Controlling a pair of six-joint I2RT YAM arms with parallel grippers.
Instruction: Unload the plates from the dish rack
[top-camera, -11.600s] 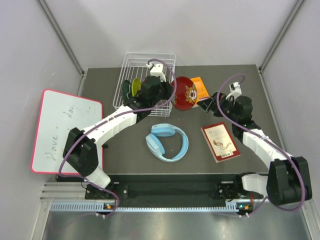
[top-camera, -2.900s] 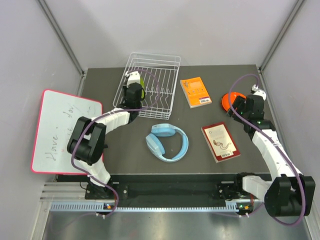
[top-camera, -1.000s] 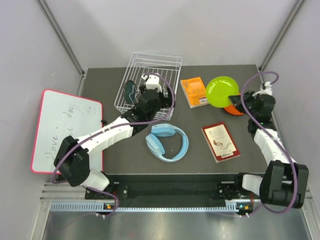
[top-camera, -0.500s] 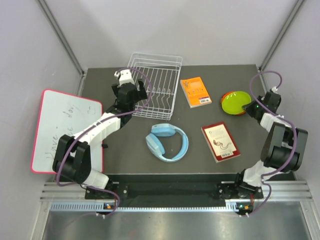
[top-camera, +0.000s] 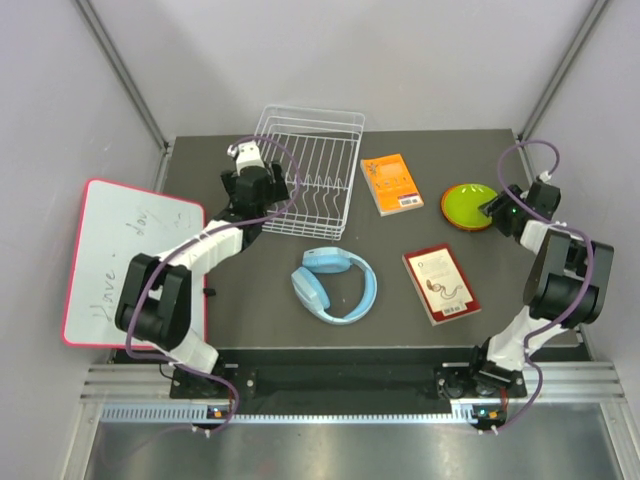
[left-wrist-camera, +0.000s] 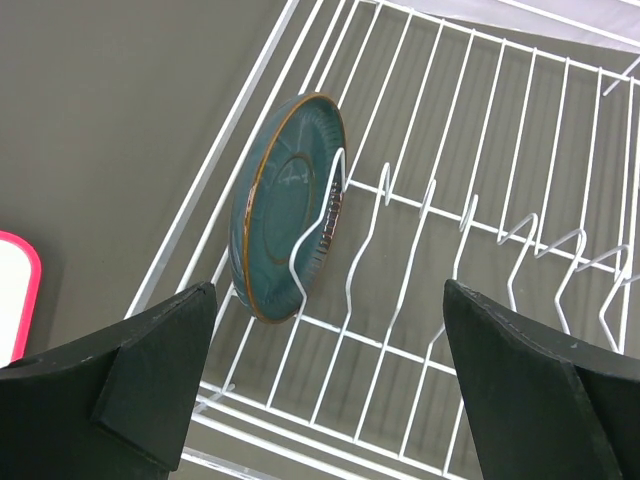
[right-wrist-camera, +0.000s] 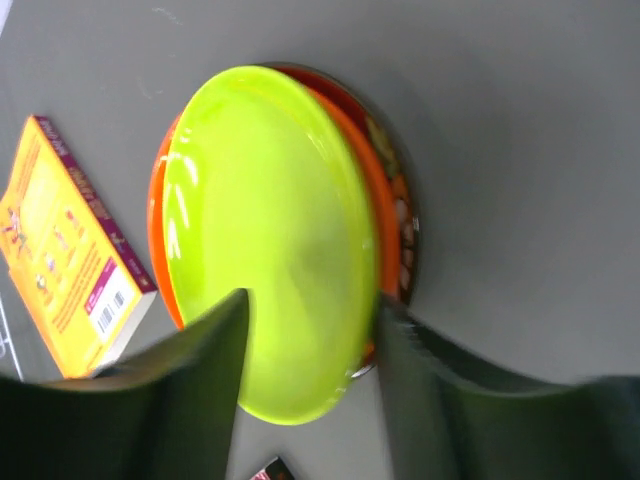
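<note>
Since half a second ago the lime green plate (top-camera: 468, 205) has settled. It hung tilted at the right gripper (top-camera: 493, 210) then, and now it lies flat on the orange plate (right-wrist-camera: 158, 235) and the dark red plate (right-wrist-camera: 404, 235). This stack sits close to the right edge of the bench (top-camera: 250, 300), toward the far right corner. The right arm is folded tight along that edge, elbow toward the near side and wrist pointing left at the stack. Its fingers stand apart, with the lime plate's near rim lying in the gap between them.

The left arm has barely shifted. It bends at the elbow by the left edge and its forearm slants up to the left near corner of the dish rack (top-camera: 312, 172), which stands at the far edge, left of centre. The left gripper (left-wrist-camera: 328, 290) is spread wide above the rack. Below it the dark teal plate (left-wrist-camera: 285, 225) stands on edge against the first wire divider, by the rack's left side.

An orange book (top-camera: 391, 183) lies between rack and stack. Blue headphones (top-camera: 335, 285) and a red book (top-camera: 441, 285) lie nearer the front edge, and a whiteboard (top-camera: 130, 262) overhangs the left edge.
</note>
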